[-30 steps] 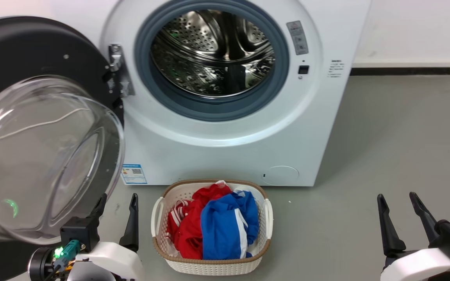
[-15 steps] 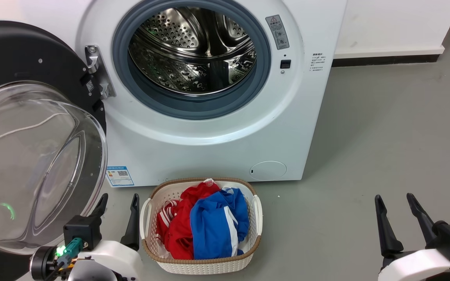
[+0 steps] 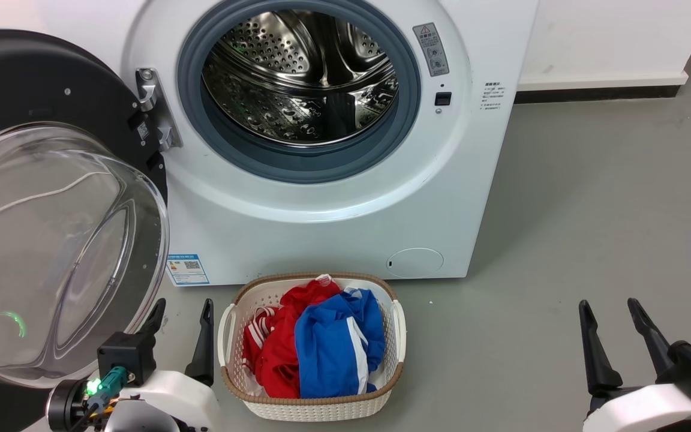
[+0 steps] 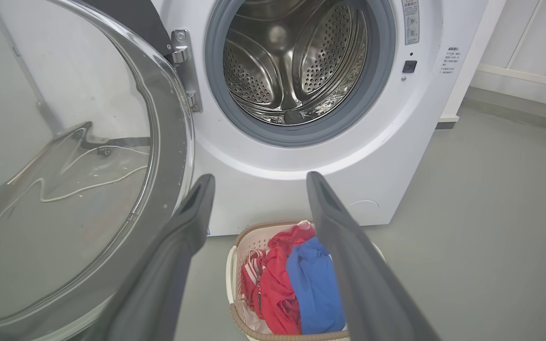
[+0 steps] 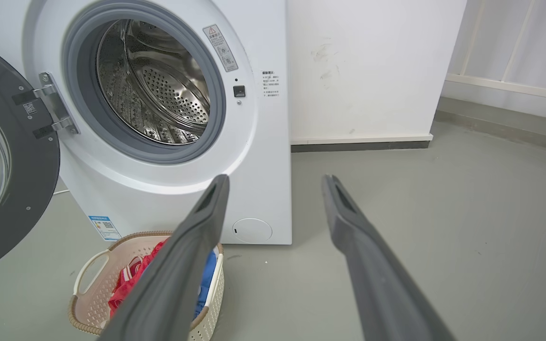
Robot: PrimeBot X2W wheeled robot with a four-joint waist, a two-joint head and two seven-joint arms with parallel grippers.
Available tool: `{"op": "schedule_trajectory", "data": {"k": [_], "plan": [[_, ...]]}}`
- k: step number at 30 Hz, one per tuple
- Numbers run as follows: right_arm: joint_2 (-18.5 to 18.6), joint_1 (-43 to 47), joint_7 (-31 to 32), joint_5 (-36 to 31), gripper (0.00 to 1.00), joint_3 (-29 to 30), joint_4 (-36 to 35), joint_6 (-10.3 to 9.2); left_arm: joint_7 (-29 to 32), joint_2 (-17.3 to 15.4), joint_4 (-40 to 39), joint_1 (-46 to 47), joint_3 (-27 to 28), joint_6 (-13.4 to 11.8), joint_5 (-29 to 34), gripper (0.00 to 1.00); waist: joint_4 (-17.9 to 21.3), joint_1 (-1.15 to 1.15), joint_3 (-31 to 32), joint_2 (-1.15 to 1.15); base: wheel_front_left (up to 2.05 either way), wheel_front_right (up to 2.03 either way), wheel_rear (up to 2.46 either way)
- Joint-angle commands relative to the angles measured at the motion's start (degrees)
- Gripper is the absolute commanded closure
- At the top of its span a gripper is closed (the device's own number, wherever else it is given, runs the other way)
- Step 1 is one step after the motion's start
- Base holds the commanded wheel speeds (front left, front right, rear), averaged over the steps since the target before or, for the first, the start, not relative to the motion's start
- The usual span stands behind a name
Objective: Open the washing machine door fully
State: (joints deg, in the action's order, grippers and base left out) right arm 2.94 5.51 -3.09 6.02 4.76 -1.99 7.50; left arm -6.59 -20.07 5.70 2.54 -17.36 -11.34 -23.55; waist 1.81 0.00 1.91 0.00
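Observation:
The washing machine door [image 3: 51,240] is swung wide open to the left on its metal hinge [image 3: 153,108], its black ring and bulging clear glass bowl facing me. It also fills the left of the left wrist view [image 4: 64,166] and edges the right wrist view [image 5: 12,156]. The steel drum [image 3: 300,78] lies exposed inside the grey rubber ring. My left gripper [image 3: 182,307] stands open just below the door's lower rim, holding nothing, apart from the glass. Far off at the lower right, my right gripper [image 3: 608,305] is open and empty over the floor.
A white laundry basket [image 3: 231,336] with red and blue clothes sits on the grey floor in front of the machine, right beside my left gripper. A small round white flap [image 3: 414,262] is low on the machine front. A white wall stands at the right.
The whole head view shifted left and then slightly back right, so the camera moved. Door and basket keep their places relative to each other.

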Motion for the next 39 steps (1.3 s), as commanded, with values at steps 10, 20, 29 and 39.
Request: {"op": "schedule_trajectory", "data": {"k": [10, 20, 29, 39], "plan": [[-0.02, -0.76, 0.66, 4.4, 1.0, 0.43, 1.87, 0.0, 0.42, 1.12, 0.44, -0.29, 1.01, 0.87, -3.97, 1.0, -0.29, 0.0, -0.18, 0.0, 0.0, 0.0, 0.0], [-0.03, -2.14, 1.79, 15.84, 1.0, 0.46, 3.52, 0.0, 2.08, 3.15, 1.71, 0.45, 4.05, 3.37, -13.11, 1.0, -0.41, 0.0, -0.34, 0.0, 0.0, 0.0, 0.0], [-0.03, -3.39, 2.73, 24.9, 1.0, 0.58, 5.02, 0.0, 3.41, 4.83, 2.8, 1.07, 6.51, 5.44, -20.36, 1.0, -0.53, 0.0, -0.47, 0.0, 0.0, 0.0, 0.0], [-0.03, -4.69, 3.73, 33.93, 1.0, 0.76, 6.6, 0.0, 4.76, 6.54, 3.77, 1.63, 8.96, 7.45, -27.57, 1.0, -0.65, 0.0, -0.63, 0.0, 0.0, 0.0, 0.0]]}}
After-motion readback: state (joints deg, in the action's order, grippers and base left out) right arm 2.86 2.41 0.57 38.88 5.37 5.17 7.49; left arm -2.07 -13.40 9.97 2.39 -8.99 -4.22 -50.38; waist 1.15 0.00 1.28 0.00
